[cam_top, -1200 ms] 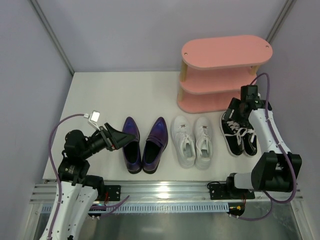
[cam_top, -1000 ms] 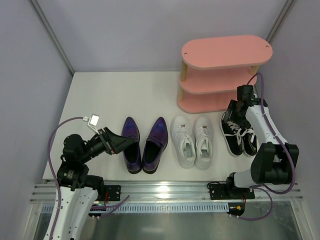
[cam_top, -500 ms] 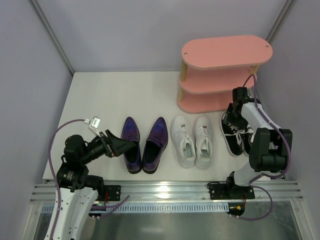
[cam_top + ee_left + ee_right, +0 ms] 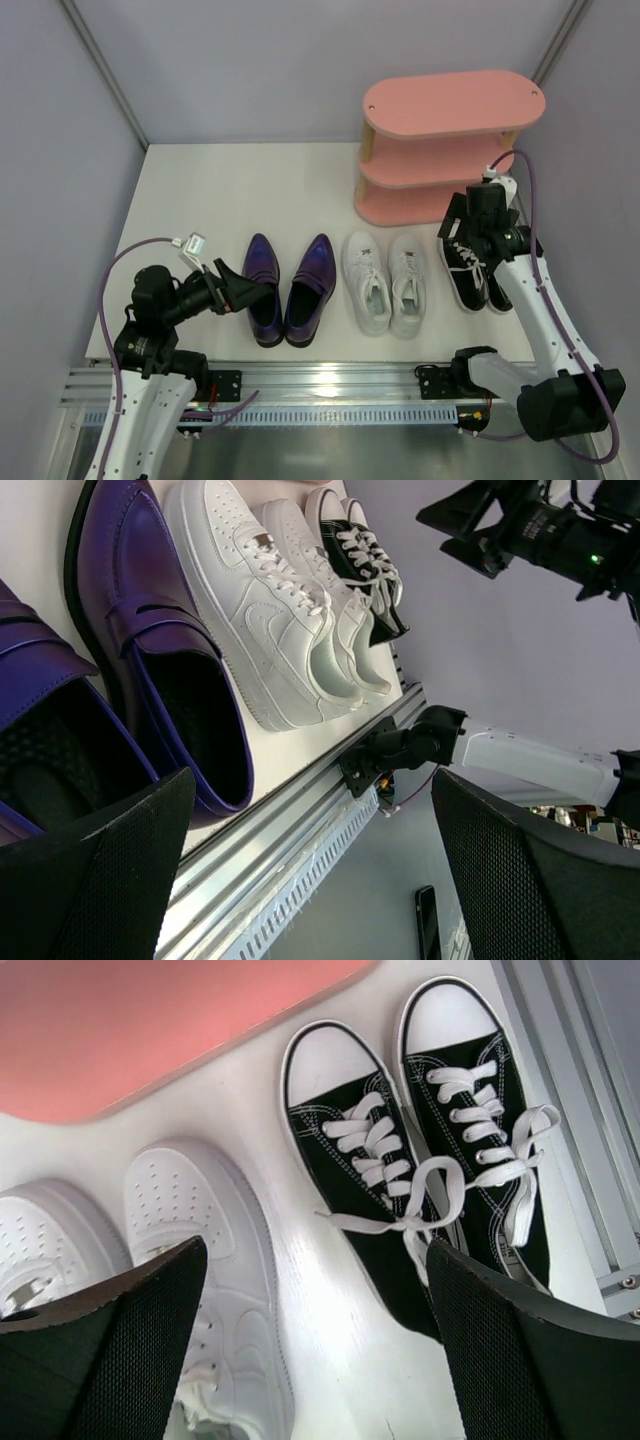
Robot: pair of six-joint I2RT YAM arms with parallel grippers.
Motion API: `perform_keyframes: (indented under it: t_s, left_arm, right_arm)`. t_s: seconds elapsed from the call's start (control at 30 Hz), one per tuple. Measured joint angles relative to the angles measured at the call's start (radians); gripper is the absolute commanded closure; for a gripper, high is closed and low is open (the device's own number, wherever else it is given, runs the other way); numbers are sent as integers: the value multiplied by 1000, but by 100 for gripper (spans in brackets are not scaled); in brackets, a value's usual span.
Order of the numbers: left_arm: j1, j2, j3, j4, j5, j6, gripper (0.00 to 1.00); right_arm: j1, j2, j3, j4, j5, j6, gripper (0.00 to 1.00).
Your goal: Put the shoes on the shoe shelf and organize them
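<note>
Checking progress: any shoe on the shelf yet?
No, loafers, white sneakers and black sneakers all stand on the table before the shelf.

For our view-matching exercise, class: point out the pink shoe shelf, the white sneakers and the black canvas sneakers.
pink shoe shelf (image 4: 455, 103): top external view, on its top board.
white sneakers (image 4: 258, 615): left wrist view, on one sneaker's side panel.
black canvas sneakers (image 4: 365, 1150): right wrist view, on one sneaker's laces.

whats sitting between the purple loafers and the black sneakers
The white sneakers, in one row with the purple loafers and black sneakers; the top external view shows it.
</note>
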Motion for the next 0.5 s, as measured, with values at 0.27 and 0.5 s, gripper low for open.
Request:
perform_keyframes:
  t_s: [0.27, 0.5]
  left_arm:
    - [0, 22, 3, 1, -25, 0, 0]
    - [0, 45, 3, 21, -29, -25, 0]
  right_arm:
    - [186, -126, -135, -26, -173, 72, 10]
    - [325, -186, -235, -40, -307, 168, 10]
